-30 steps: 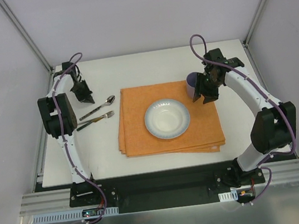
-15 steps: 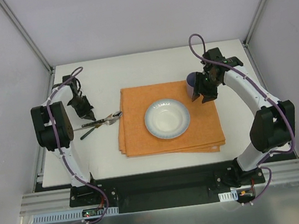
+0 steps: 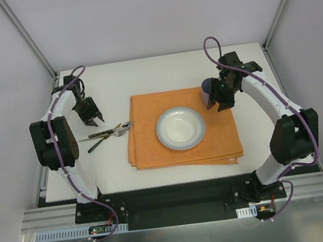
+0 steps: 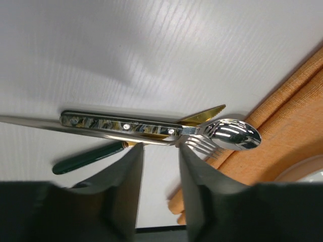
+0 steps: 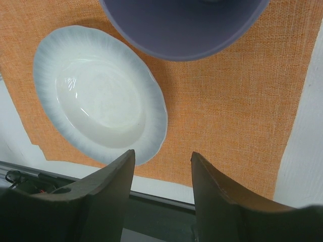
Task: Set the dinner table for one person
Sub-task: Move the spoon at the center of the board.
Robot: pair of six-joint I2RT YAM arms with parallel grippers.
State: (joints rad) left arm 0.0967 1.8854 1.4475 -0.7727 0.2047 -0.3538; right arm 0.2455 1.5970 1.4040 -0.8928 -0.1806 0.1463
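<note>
Fingertips of my left gripper [image 4: 160,151] stand apart, released, with nothing between them; they hang just short of a small heap of cutlery. Right past them lie a spoon [image 4: 234,135], a fork [image 4: 88,159] with a thin silver handle, and a third piece with a glossy handle [image 4: 121,124], possibly a knife. The three cross one another, and the spoon's head touches the left edge of the orange placemat [image 3: 153,149]. My right gripper [image 5: 162,154] is likewise parted, with nothing between its fingers, just beside the purple cup [image 3: 208,89] at the mat's far right corner. Whether a finger touches the cup I cannot tell. A pale bowl [image 3: 180,128] sits mid-mat.

I judge the cutlery step to be in hand: bowl and cup look placed, while the cutlery is jumbled. The next move calls for closing on a single handle without dragging its neighbours, then laying it straight beside the mat.

The dinner table [image 3: 160,72] lies under all of it, spanning between both arms: a large white rectangle, matte, plain, faintly ribbed up close.
</note>
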